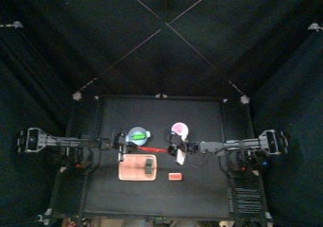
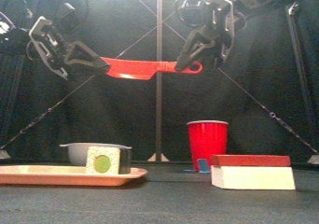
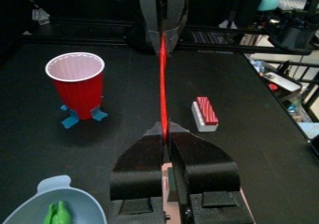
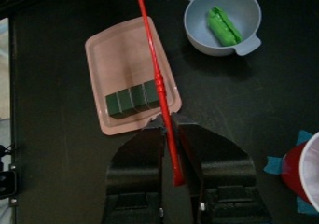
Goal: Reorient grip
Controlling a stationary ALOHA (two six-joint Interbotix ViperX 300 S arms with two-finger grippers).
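Both tools, left [image 2: 90, 60] and right [image 2: 196, 64], are clenching the red knife [image 2: 140, 70] by its ends, holding it level above the surface [image 2: 162, 204].

black curtains [image 1: 51, 42] enclose a small black table [image 1: 202, 188].

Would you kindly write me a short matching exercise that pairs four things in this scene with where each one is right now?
Things:
1. knife
2. cup
3. green pieces
4. bowl

Places:
A. standing upright on the table
B. on the pink tray
C. on the table beside the tray
D. in the air, gripped by the left tool and the right tool

Pairs: 1-D, 2-A, 3-B, 4-C
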